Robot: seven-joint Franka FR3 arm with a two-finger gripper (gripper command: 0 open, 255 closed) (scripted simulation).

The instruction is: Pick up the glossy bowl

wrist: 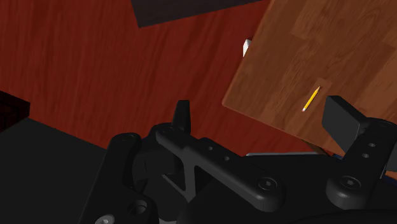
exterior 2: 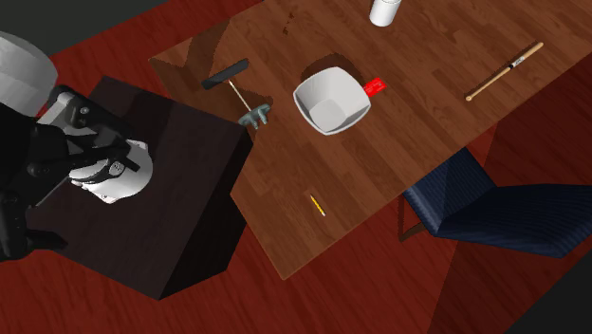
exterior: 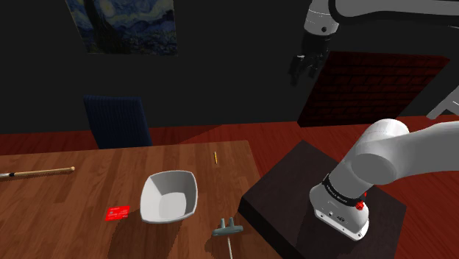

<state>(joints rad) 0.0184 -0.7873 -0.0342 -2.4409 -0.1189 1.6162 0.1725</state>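
Bowl [exterior: 170,196]: white, squarish, rounded corners

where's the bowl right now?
Shoulder view: white bowl on the wooden table, between the red card at its left and the grey tool at its lower right.

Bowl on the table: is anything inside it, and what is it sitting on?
The white bowl looks empty; its inner floor and walls show bare. It rests on the wooden table. A red card lies beside it. The patch of table under its base is covered.
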